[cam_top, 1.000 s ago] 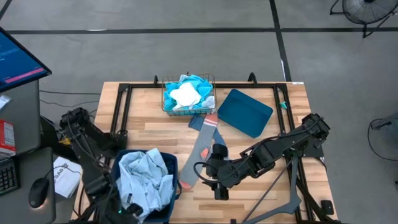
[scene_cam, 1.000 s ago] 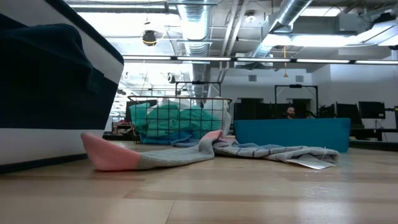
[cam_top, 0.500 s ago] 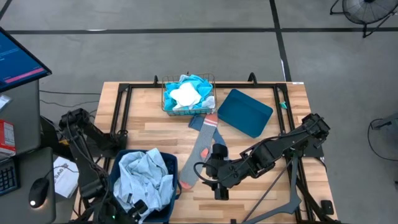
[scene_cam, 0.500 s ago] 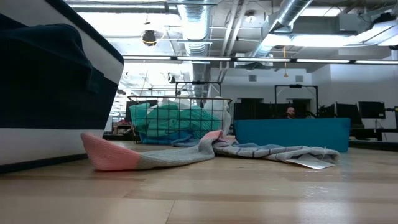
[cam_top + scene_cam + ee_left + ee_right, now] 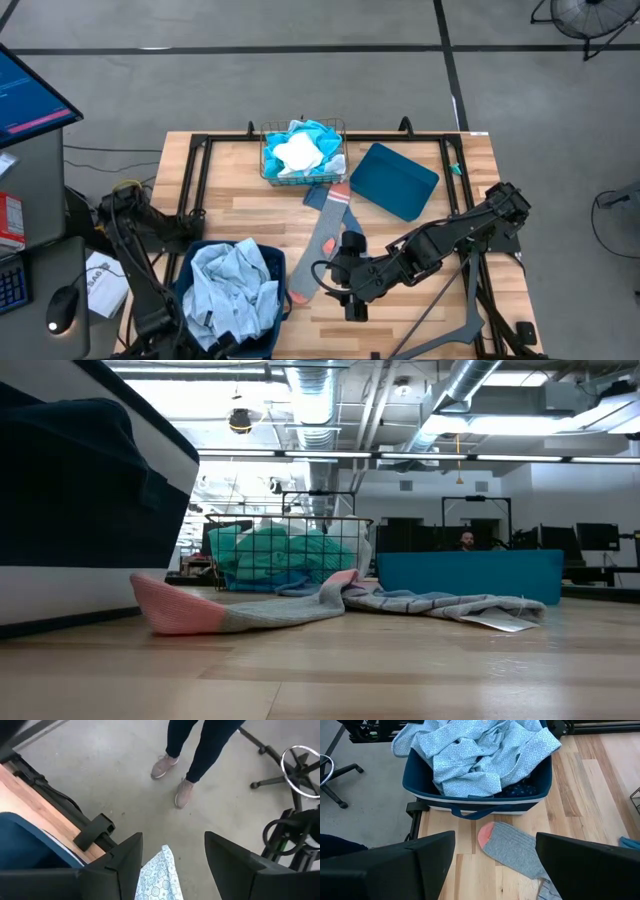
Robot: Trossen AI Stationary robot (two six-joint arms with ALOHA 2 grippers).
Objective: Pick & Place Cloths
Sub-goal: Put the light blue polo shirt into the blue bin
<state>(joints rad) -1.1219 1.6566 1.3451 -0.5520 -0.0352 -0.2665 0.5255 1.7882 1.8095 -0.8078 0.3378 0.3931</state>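
A grey sock [image 5: 315, 255] with an orange-red toe [image 5: 487, 834] lies flat on the table beside the navy bin [image 5: 190, 270]. A blue cloth lies toward the wire basket [image 5: 303, 150], which holds turquoise and white cloths. A pale blue patterned cloth [image 5: 235, 295] fills the navy bin. My right gripper [image 5: 335, 272] is open above the table just right of the sock, with the sock's toe ahead of its fingers in the right wrist view [image 5: 495, 836]. My left gripper [image 5: 172, 837] is open at the bin's near-left edge, with a corner of the pale blue cloth [image 5: 160, 875] between its fingers. My left gripper stands with its open fingers on either side of a corner of the pale blue cloth [image 5: 161, 870]. I cannot tell whether they touch it.
A teal plastic bin stands at the back right, and it also shows in the low view [image 5: 470, 575]. A black frame runs around the table. A person's legs [image 5: 200, 750] and a chair base [image 5: 300, 765] are on the floor beyond the table's near edge.
My left arm has come down a little, over the navy bin's near-left corner. The sock and my right gripper have kept still.
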